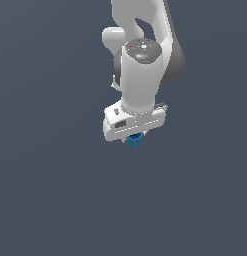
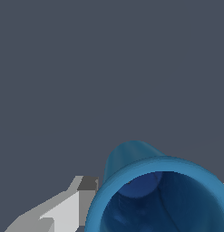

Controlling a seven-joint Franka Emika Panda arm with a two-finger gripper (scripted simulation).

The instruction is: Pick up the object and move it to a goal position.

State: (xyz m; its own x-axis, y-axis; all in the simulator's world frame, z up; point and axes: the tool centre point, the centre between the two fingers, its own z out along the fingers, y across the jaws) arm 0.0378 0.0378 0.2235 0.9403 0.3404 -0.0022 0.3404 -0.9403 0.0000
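the gripper (image 1: 133, 136) pointed straight down with the object (image 1: 133, 140) tucked directly beneath it, apparently closed on it, likely for carrying to the goal. no bench edges or corners showed, so its place on the bench was unclear. in the wrist view the object (image 2: 158, 195) was cup-like, its open mouth facing the camera, its long axis along the gripper's.

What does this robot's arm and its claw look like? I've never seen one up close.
The arm is glossy white with rounded, bulging segments and dark grey shading at the joints. A flat grey round cap with small red and blue dots sits on top. It ends in a boxy white claw. The wrist view shows a blocky light-grey finger with a darker tip. No cables show.
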